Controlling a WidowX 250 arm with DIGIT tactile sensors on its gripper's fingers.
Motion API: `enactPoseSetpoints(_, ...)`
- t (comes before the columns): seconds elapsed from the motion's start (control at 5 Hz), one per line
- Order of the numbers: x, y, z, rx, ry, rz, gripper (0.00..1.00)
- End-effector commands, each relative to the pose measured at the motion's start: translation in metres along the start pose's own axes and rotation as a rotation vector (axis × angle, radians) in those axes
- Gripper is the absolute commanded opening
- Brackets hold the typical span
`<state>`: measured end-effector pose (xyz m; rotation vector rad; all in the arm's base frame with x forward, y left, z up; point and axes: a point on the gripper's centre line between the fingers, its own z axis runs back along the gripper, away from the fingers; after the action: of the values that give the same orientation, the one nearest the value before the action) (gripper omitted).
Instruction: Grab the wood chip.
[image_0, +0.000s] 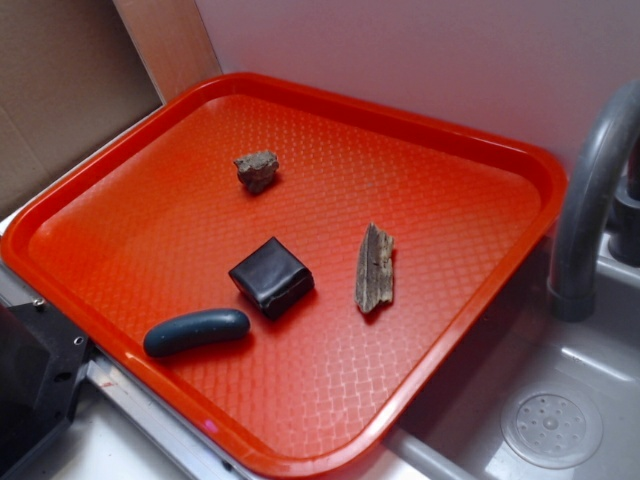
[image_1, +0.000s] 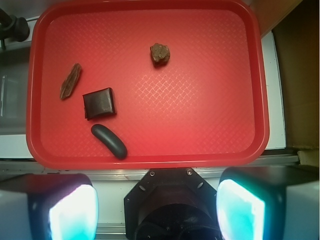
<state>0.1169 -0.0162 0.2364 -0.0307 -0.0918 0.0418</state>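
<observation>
- The tool (image_1: 157, 207) shows in the wrist view only, at the near edge: its two fingers (image_1: 70, 210) stand wide apart, holding nothing and touching nothing, well short of the tray.
- The wood chip (image_0: 375, 268) lies flat on the red tray (image_0: 470, 140), towards the right of it in the exterior view, lengthwise grain running near to far, jagged at both ends. It touches no other thing.
- Just left of the chip lies a dark square block (image_0: 271, 276), near but apart from it.
- A dark blue-grey oblong piece (image_0: 196, 331) lies near the block, towards the tray's near left rim.
- A lumpy grey-brown rock (image_0: 257, 170) sits farther back, well apart from the chip.
- The tray has a diamond-patterned floor and a raised rim, and rests partly over a grey sink (image_0: 560, 380) with a round drain (image_0: 551, 428) and a grey faucet (image_0: 590, 190) on the right.
- Behind stands a pale wall (image_0: 400, 50); brown cardboard (image_0: 60, 90) stands at the far left.
</observation>
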Motion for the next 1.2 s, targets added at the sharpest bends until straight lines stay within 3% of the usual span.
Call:
enactPoseSetpoints(0.0,0.000,0.000,0.000,0.000,0.000,0.000,1.00)
enactPoseSetpoints(0.2,0.022,-0.019,-0.035,0.010,-0.062,0.173,1.00)
enactPoseSetpoints(0.4,0.050,-0.049,-0.073,-0.133,-0.117,0.357,1.00)
enactPoseSetpoints(0.6,0.068,-0.069,-0.100,-0.219,-0.133,0.376,1.00)
enactPoseSetpoints(0.8,0.084,-0.087,-0.116,-0.242,-0.135,0.328,1.00)
enactPoseSetpoints(1.0,0.084,-0.087,-0.116,-0.242,-0.135,0.328,1.00)
